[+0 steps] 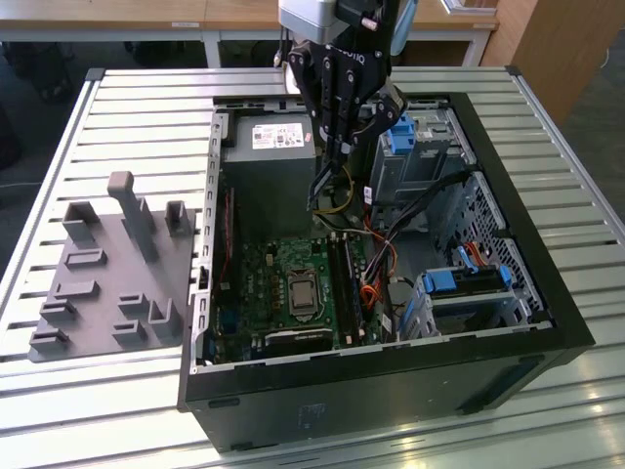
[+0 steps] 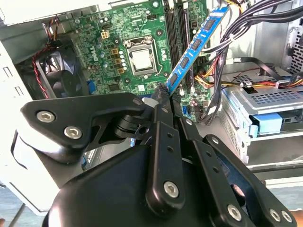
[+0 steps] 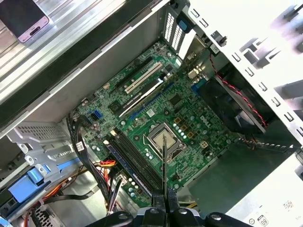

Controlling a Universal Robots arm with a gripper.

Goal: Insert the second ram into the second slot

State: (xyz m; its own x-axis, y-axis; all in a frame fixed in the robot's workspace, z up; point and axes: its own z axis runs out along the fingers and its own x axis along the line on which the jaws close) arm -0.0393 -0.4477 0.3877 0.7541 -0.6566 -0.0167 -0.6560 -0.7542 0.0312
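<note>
A: What sits nearest the wrist?
B: The black two-fingered gripper [image 2: 163, 92], clamped on one end of the thin dark-blue memory stick [image 2: 195, 43].
A: Where is that stick?
B: Held tilted in the air over the green motherboard [image 1: 278, 283], above its long black memory slots [image 3: 137, 163] and not seated.
A: And beyond?
B: The open black computer case [image 1: 391, 381] lies on a slatted metal table [image 1: 117, 98]. A grey moulded holder [image 1: 107, 283] lies at the exterior view's left.
</note>
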